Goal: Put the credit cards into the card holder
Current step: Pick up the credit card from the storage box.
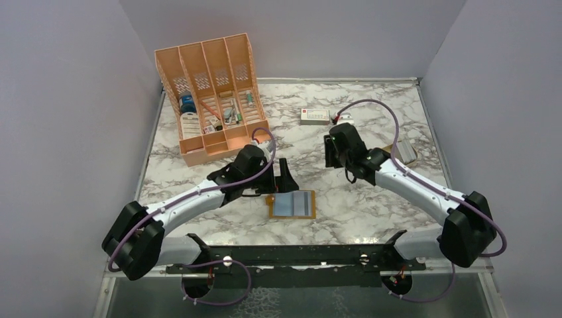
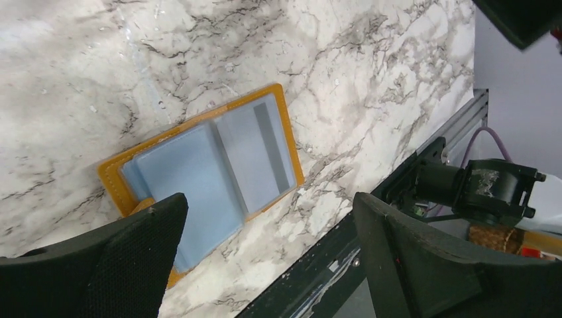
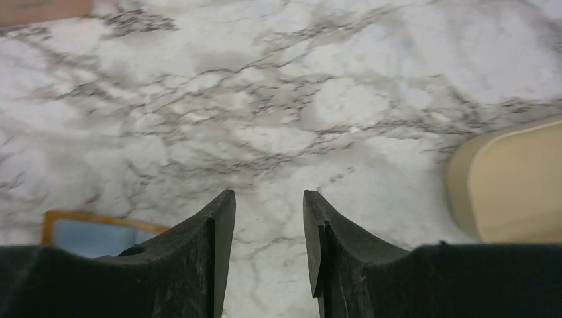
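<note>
The card holder point(image 1: 292, 205) lay opened flat on the table point(image 1: 371, 119) near the front edge. Its long side ran left to right, grey-blue lining up, with the tab point(image 1: 270, 199) poking out at its left end. My left fingers point(image 2: 132, 258) were spread wide over it and gripped nothing; I couldn't tell whether one touched its corner. My right fingers point(image 3: 199, 265) hung apart from it with a narrow gap between them, empty, near a tan dish point(image 3: 510, 185).

In my left wrist view a black finger point(image 2: 119, 258) of the left gripper point(image 2: 268, 212) hides the lower-left corner of the open mustard-orange folding wallet point(image 2: 219, 156), and the right wrist view's right edge crops the tan oval dish point(image 3: 510, 179).
</note>
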Tool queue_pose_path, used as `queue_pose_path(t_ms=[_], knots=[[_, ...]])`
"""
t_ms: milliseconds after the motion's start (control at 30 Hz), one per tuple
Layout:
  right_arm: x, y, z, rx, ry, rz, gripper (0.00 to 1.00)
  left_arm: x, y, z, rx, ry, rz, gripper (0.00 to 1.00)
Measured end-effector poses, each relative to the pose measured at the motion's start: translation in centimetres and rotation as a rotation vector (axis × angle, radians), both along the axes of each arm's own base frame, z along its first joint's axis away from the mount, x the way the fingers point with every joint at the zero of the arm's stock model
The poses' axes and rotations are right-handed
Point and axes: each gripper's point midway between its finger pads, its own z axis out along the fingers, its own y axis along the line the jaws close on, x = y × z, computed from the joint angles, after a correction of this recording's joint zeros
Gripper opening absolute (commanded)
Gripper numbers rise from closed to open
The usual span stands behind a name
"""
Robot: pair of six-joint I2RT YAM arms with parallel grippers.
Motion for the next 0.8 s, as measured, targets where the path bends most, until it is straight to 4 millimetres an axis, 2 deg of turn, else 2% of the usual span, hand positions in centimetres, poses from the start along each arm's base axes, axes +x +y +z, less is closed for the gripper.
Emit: queue_pose_path(t_ms=[133,300,467,633,800], knots=[[2.2,-4.0,-0.1,-0.103,0.007,-0.073,0.43,0.5,0.9,1.1,0.055,-0.047,0.011,0.99],[5.1,-10.9,0.4,-0.217,0.015,-0.212,0.44,-0.1,2.7,1.2,0.13,-0.079,0.003,0.99],[6.2,-16.8,-0.3,-0.358,0.063,-0.351,0.45,-0.4,3.4,2.4,0.178,-0.118,-0.046,0.99],[6.5,-20.3,-2.4,-0.459,0.168,-0.418,0.45,-0.2,3.6,4.1,0.207,-0.169,-0.094,0.99],[6.1,-23.3,-3.2,-0.572,0.222,-0.484,0.45,-0.4,4.3,4.2,0.241,-0.199,-0.121,0.99]])
